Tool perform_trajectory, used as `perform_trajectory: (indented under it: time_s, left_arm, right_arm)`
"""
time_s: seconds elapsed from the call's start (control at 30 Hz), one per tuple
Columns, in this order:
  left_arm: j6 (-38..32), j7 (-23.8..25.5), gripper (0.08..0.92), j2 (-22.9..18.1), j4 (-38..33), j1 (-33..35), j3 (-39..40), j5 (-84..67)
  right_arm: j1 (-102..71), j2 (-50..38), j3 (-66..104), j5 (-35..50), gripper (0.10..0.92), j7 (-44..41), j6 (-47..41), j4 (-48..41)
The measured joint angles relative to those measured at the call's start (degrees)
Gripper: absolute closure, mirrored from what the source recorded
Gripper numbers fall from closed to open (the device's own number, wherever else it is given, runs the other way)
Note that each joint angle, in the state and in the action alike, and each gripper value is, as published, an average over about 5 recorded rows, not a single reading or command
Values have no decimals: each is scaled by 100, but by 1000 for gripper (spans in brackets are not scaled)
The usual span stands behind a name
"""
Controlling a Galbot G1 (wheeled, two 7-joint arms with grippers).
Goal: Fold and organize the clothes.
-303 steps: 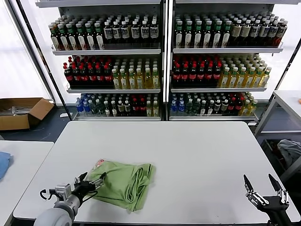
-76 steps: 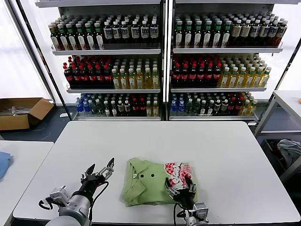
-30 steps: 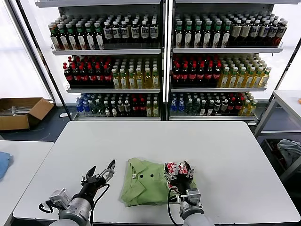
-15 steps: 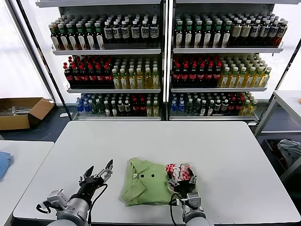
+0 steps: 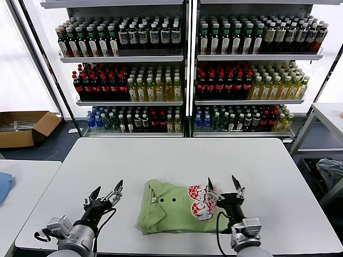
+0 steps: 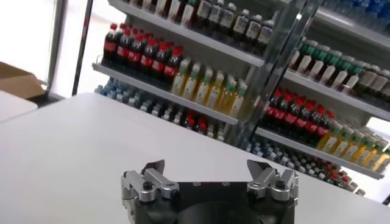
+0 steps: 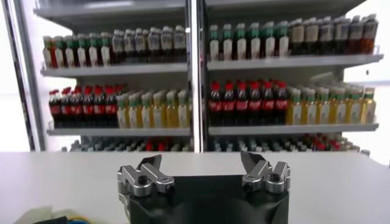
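Note:
The clothes are one light green shirt [image 5: 169,213], folded into a rough rectangle at the front middle of the white table [image 5: 268,171]. Its collar and small buttons face up, and the red-and-white checkered print [image 5: 200,204] lies on its right part. My right gripper [image 5: 221,182] stands open just right of the print, raised off the cloth, holding nothing. My left gripper [image 5: 107,188] is open over bare table, a hand's width left of the shirt. In the wrist views, both the left gripper [image 6: 206,165] and the right gripper [image 7: 200,158] have their jaws spread wide and empty.
Tall shelves of bottles [image 5: 182,69] stand behind the table. A cardboard box [image 5: 24,127] sits on the floor at the left. A blue cloth [image 5: 4,186] lies on a side table at the left. Another table [image 5: 329,113] stands at the right.
My right gripper has shifted right from over the checkered print, leaving the print flat and mostly in view. My left gripper has drawn slightly left, away from the shirt.

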Motion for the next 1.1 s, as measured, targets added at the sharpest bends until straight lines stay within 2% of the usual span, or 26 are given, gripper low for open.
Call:
perform_trajectory:
  time_s: [0.5,1.1]
  left_arm:
    - [-588,1323,177,-178,139,243,-535,1073]
    - [-876,1868,177,-147,204,282,-736,1601]
  right_arm:
    - [-1013,145,1527,379,203,-1296,774,116]
    - [-1366,355,1795,396,203,-1884,1029,84]
